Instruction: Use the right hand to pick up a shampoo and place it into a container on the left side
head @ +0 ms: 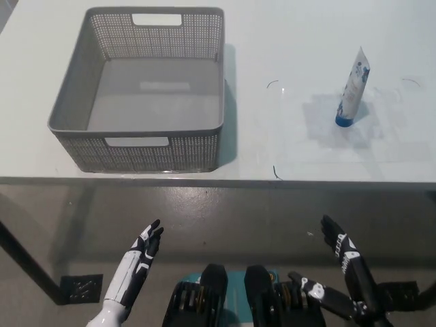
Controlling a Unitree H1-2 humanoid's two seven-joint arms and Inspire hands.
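Shampoo (352, 90): stood upright on its blue cap, right part of table (286, 146), well apart from both hands.
Container (144, 92): grey basket, left part, near front edge.
Right hand (344, 251): fingers released, below front edge.
Left hand (143, 250): fingers extended, nothing held.

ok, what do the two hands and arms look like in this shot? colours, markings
Left hand: white forearm shell, with black patches on the hand and dark fingers. Right hand: black throughout, with small white marks on the fingers and back of the hand; its black arm has a white ring-shaped mark near the lower joint. No loose cables or sleeves visible on either.
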